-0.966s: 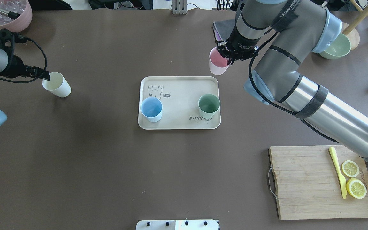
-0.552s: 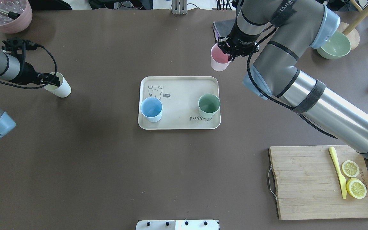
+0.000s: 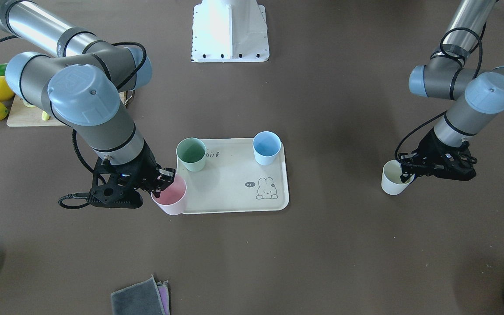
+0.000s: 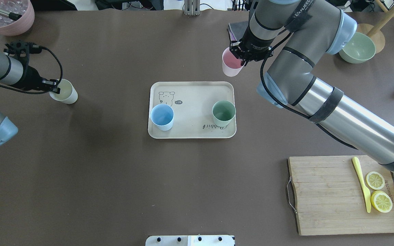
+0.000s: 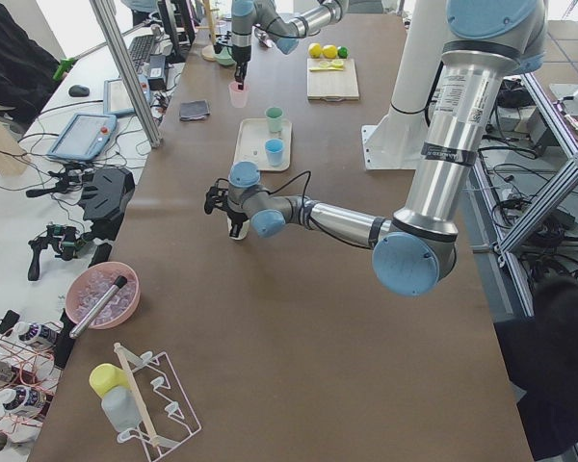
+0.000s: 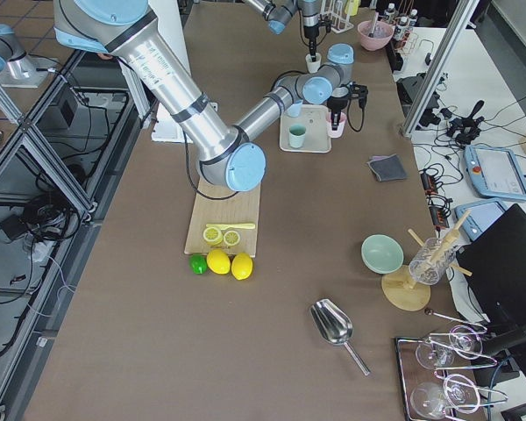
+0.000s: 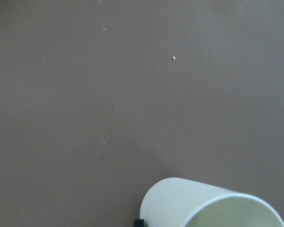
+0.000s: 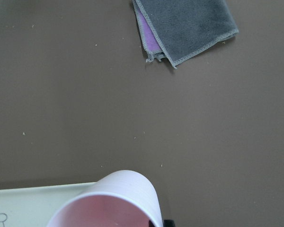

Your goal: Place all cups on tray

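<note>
Pink cup (image 3: 169, 196) hangs from my right claw (image 3: 166, 178), clamped on its rim, at the corner of the tray (image 3: 230, 192) nearest the green cup (image 3: 191, 154). The blue cup (image 3: 266, 148) stands on the tray's other side; both look empty. My left claw (image 3: 409, 174) is closing on the rim of the cream cup (image 3: 393, 179), well apart from the tray.

From overhead, my right load shows just past the tray's far rim. I should carry it inward over bare tray, clear of the green cup, and set it down flat before parting.

My right wrist sees an empty mouth, with the tray rim below and a grey cloth (image 8: 184, 28) beyond. My left wrist sees an empty cream cup over the worktop (image 7: 109, 94).
</note>
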Robot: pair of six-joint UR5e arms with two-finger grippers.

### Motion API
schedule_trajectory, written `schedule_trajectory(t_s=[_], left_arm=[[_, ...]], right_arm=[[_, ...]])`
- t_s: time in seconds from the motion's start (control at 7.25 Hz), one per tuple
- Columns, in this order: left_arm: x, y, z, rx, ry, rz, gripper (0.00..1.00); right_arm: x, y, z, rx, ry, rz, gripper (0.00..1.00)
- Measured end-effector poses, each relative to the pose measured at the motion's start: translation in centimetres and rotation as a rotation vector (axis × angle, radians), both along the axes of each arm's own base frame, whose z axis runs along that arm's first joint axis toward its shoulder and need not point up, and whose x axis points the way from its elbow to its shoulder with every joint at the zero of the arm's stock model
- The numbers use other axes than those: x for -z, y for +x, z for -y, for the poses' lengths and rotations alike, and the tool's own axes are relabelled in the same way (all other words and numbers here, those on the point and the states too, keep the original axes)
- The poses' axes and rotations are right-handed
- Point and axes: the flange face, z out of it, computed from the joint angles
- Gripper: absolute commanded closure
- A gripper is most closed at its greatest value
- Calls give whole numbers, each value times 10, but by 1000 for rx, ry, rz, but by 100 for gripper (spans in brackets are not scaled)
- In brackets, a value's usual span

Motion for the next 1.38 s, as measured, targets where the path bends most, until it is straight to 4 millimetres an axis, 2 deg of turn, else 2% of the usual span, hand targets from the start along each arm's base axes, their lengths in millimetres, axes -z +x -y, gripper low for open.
schedule_trajectory(t_s=[0.28, 0.41, 0.69, 0.83, 0.97, 1.24, 1.38], left_arm=[[73, 9, 39, 3, -40, -14, 100], [107, 17, 52, 7, -53, -18, 100], [155, 29, 64, 36, -80, -48, 100], [170, 35, 65, 45, -89, -63, 100], [179, 42, 64, 48, -95, -73, 100], [199, 62, 60, 43, -110, -87, 100], [209, 76, 55, 36, -119, -94, 100]], right_arm=[[-1, -31, -21, 41, 10, -9, 100], [-3, -44, -30, 53, 16, -18, 100], [-17, -66, -34, 63, 38, -22, 100], [-25, -74, -31, 64, 48, -13, 90], [-29, -77, -30, 62, 51, -7, 1], [-25, -76, -30, 55, 52, 10, 0], [-12, -66, -26, 47, 46, 29, 0]])
